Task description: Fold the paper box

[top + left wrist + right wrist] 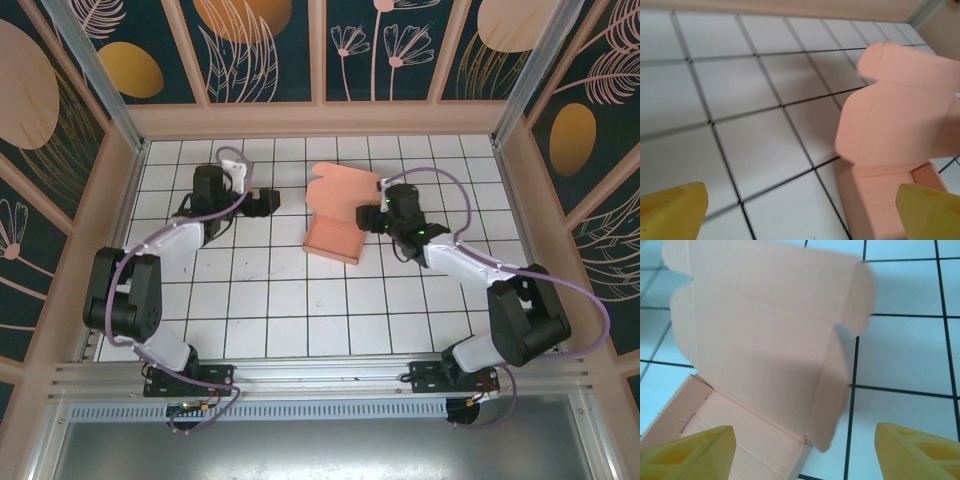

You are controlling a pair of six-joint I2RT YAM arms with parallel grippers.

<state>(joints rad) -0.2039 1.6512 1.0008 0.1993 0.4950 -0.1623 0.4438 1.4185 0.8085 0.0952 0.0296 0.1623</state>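
Note:
The paper box (335, 228) is salmon-pink card, a shallow tray on the tiled floor with its lid (345, 185) standing up behind it. My left gripper (264, 203) is open, a tile to the left of the box. In the left wrist view the box (900, 115) is at the right, beside the right yellow finger (930, 212), and bare tiles lie between the fingers. My right gripper (376, 216) is at the box's right side. In the right wrist view its fingers (917, 450) stand wide apart, open around the box's near right corner and side flap (832, 390) without touching them.
The white tiled floor (300, 310) is fenced by tan walls (310, 120) at the back and on both sides. The open floor lies in front of the box, toward the arm bases.

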